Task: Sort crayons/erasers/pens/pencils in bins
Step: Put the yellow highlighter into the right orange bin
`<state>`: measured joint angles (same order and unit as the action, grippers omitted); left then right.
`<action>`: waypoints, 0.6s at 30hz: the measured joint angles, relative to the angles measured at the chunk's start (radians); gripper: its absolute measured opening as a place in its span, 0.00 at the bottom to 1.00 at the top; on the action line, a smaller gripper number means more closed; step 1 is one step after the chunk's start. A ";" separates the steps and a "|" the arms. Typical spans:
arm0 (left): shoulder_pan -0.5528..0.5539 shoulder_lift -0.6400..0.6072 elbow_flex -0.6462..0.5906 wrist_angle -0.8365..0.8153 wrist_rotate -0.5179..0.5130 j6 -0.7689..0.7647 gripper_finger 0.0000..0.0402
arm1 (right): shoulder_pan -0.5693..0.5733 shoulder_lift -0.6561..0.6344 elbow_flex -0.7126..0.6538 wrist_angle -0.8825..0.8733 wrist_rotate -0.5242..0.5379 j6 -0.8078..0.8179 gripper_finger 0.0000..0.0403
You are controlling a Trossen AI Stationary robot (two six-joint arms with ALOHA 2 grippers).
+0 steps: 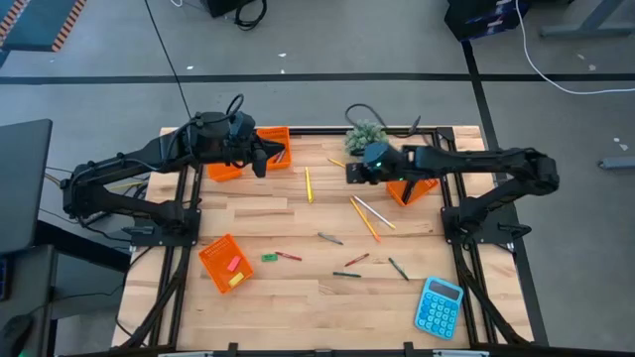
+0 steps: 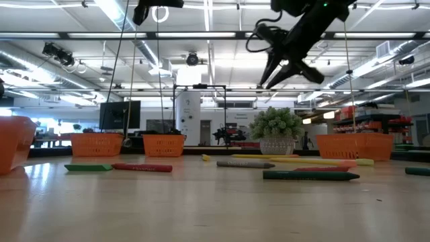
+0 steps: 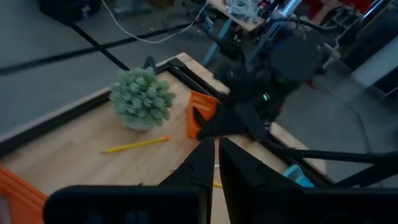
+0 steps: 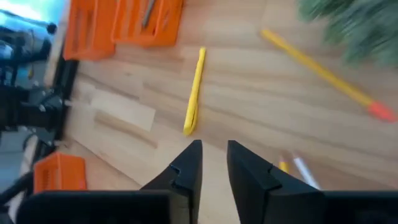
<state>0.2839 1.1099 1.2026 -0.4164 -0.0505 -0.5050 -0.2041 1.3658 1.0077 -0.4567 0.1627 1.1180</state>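
Crayons (image 1: 288,256), pens (image 1: 346,274) and pencils (image 1: 365,219) lie scattered over the middle of the wooden surface (image 1: 298,297); one yellow pen (image 1: 309,184) lies alone nearer the far bins. Erasers (image 1: 235,264) sit in the orange bin (image 1: 225,263) near the front left, with a green eraser (image 1: 268,258) just beside it on the wood. Two more bins (image 1: 248,154) stand at the far left and one bin (image 1: 412,188) at the right. The left hand (image 1: 260,159) hangs over the far-left bins, its fingers (image 3: 205,162) pressed together on nothing. The right hand (image 1: 354,171) hovers above the surface near the small potted plant (image 1: 365,133), its fingers (image 4: 189,163) slightly parted and empty. A blue calculator (image 1: 439,305) rests at the front right
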 joint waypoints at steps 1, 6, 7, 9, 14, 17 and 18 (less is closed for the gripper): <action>0.009 0.000 0.000 0.000 0.002 0.015 0.08 | 0.011 0.030 0.000 0.023 0.000 0.008 0.22; 0.043 -0.011 0.000 0.000 0.009 0.074 0.11 | 0.056 0.164 0.000 0.162 0.001 0.050 0.29; 0.046 -0.012 0.001 0.003 0.009 0.089 0.11 | 0.064 0.185 0.000 0.196 0.001 0.037 0.30; 0.054 -0.012 0.001 0.001 0.010 0.119 0.13 | 0.081 0.228 0.001 0.273 0.014 0.003 0.31; 0.063 -0.013 0.001 -0.001 0.010 0.209 0.16 | 0.111 0.332 0.105 0.294 0.054 -0.182 0.33; 0.063 -0.013 0.001 -0.002 0.010 0.256 0.17 | 0.116 0.397 0.238 0.266 0.053 -0.329 0.33; 0.063 -0.014 0.001 -0.002 0.010 0.269 0.18 | 0.116 0.418 0.285 0.227 0.053 -0.357 0.33</action>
<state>0.3470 1.0958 1.2037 -0.4182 -0.0405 -0.2359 -0.0879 1.7839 1.2928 -0.2292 0.2161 0.7611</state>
